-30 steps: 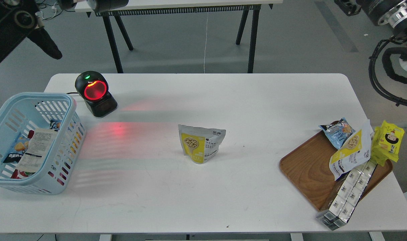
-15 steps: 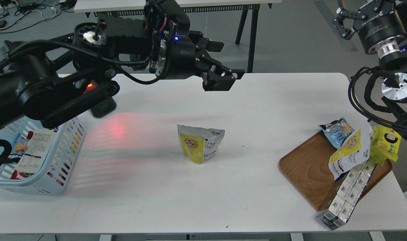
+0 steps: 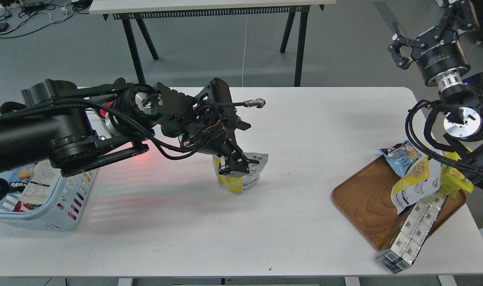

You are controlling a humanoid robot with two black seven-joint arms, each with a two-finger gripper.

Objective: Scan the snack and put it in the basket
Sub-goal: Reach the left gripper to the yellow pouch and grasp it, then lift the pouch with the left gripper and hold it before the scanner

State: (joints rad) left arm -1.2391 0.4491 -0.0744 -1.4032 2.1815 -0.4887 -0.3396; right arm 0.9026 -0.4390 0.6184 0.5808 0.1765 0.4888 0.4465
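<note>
The snack pouch [image 3: 245, 176], silvery-white on top and yellow below, stands upright at the middle of the table. My left gripper [image 3: 234, 163] has come down on its upper left part. The fingers look open, with both dark fingers in front of the pouch. The light blue basket [image 3: 46, 216] stands at the table's left edge with several packs inside, partly covered by my left arm. My right gripper [image 3: 424, 29] is open and empty, raised high beyond the table's far right corner.
The scanner is almost hidden behind my left arm; only its red glow [image 3: 106, 108] shows. At the right a brown wooden tray [image 3: 360, 198] holds a light blue bag [image 3: 400, 157], a similar pouch [image 3: 416, 184], a yellow pack [image 3: 456, 180] and white boxes [image 3: 412, 234].
My left arm has swung in from the upper left, then dropped from above the table's far side down onto the pouch. The right gripper has come down and shifted sideways. The pouch has not moved.
</note>
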